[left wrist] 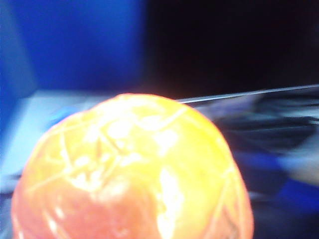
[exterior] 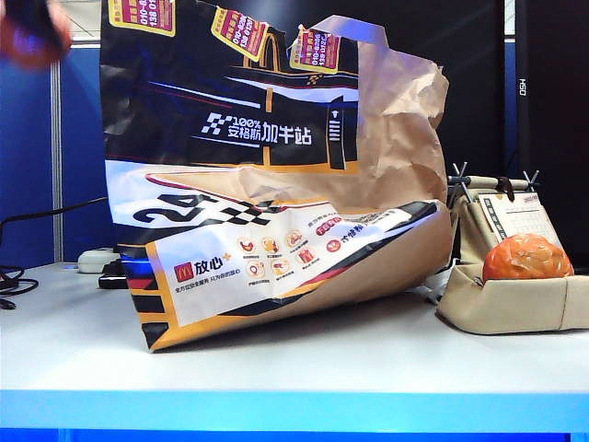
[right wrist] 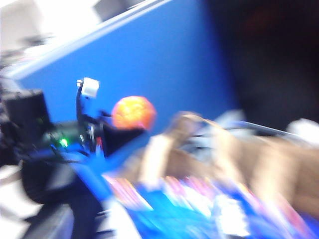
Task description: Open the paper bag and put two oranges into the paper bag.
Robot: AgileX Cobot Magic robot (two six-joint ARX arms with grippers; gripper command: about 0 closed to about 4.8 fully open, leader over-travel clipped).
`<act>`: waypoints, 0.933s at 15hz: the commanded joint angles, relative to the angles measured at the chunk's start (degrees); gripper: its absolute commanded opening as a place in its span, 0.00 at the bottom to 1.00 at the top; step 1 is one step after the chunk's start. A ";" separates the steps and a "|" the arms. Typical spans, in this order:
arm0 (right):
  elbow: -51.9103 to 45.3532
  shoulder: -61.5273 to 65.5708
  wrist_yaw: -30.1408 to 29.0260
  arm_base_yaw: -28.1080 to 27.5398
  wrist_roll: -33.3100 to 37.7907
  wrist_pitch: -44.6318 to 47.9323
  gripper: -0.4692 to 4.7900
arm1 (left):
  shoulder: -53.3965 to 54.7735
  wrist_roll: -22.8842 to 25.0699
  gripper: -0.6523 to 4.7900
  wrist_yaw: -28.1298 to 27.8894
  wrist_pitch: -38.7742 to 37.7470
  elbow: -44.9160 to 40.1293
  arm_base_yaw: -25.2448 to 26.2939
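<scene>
The paper bag (exterior: 276,184) stands on the table, very large, with its printed front creased and bulging forward. In the right wrist view the bag's brown top (right wrist: 224,164) is a blur. One orange (exterior: 525,258) lies in the beige fabric tray (exterior: 515,308) to the right of the bag. My left gripper (exterior: 32,28) is high at the upper left, shut on the other orange (left wrist: 134,169), which hides its fingers. From the right wrist view this orange (right wrist: 133,112) sits in the left gripper (right wrist: 124,130) above the bag. My right gripper's fingers show in no view.
A small card stand (exterior: 515,216) leans behind the tray. A white object (exterior: 97,261) and black cables (exterior: 14,276) lie on the table left of the bag. A blue partition (exterior: 83,138) stands behind.
</scene>
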 commanded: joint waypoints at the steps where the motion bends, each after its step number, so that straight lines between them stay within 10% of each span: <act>1: 13.11 10.88 -7.67 1.01 6.32 1.07 0.79 | -4.33 -0.11 0.11 8.57 -5.38 0.13 0.09; 4: 26.36 21.70 -15.43 1.01 11.76 -0.66 0.79 | -5.31 0.46 0.11 11.08 -10.58 0.13 0.70; 14: 29.68 30.64 -10.27 5.75 10.88 -6.84 0.77 | -6.38 2.14 0.11 15.50 -18.60 7.19 3.61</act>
